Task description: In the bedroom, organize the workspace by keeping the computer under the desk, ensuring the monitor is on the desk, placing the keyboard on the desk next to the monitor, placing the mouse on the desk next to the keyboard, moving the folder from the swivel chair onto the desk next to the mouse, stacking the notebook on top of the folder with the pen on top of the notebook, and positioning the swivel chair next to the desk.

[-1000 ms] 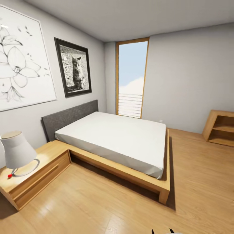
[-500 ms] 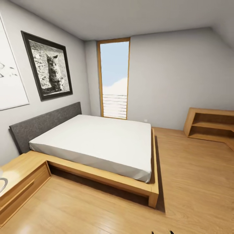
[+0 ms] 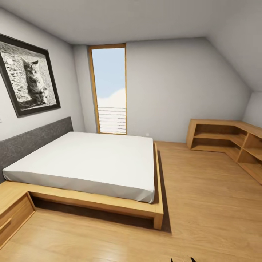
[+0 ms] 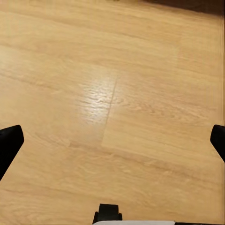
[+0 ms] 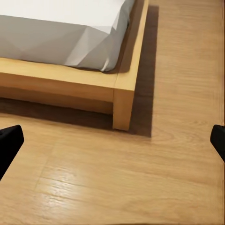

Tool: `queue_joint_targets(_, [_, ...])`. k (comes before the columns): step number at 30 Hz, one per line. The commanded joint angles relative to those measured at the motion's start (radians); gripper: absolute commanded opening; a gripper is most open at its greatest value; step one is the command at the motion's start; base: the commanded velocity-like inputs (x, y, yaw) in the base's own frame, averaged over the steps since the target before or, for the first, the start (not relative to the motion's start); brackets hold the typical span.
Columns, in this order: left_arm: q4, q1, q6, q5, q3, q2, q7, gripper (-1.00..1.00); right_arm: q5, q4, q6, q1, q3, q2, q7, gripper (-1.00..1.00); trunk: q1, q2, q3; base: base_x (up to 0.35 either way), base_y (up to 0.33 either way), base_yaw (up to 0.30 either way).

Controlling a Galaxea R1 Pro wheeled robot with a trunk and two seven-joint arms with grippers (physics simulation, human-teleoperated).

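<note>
I am in the bedroom, with its light wood plank floor [image 3: 203, 203], pale grey walls and a ceiling that slopes down on the right. My left gripper [image 4: 112, 143] hangs open over bare floor planks, its black fingertips [image 4: 9, 143] spread wide with nothing between them. My right gripper [image 5: 112, 143] is open too, empty, above the floor just off the foot corner of the bed frame [image 5: 123, 101].
A low wooden bed [image 3: 87, 163] with a white mattress and grey headboard fills the left half. A bedside cabinet [image 3: 11, 213] stands at the near left. A tall window [image 3: 109, 91] is in the far wall. Low wooden corner shelves [image 3: 225, 140] line the right. Open floor lies between bed and shelves.
The whole head view has swung to the right: the lamp and the flower drawing have left the picture, and the corner shelves and sloped ceiling have come in. The camera moved, not the furniture.
</note>
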Motion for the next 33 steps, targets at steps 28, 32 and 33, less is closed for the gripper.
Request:
queue_joint_targets(28, [0.002,0.0,0.0,0.003,-0.002,-0.005,-0.002,1.0,-0.004,0.001,0.005,-0.001,-0.005,-0.001,0.001,1.0,0.0,-0.001,0.009,0.193,0.0,-0.3])
queue_joint_targets(32, [0.002,-0.001,0.0,0.003,-0.002,-0.005,-0.002,1.0,-0.006,0.001,0.006,-0.001,-0.007,-0.001,0.0,1.0,0.0,-0.001,0.009,0.014,0.0,-0.3])
queue_joint_targets(33, [0.002,0.0,0.0,0.003,-0.002,-0.005,-0.002,1.0,-0.006,0.001,0.007,-0.001,-0.007,-0.001,0.0,1.0,0.0,-0.001,0.009,0.006,0.0,-0.3])
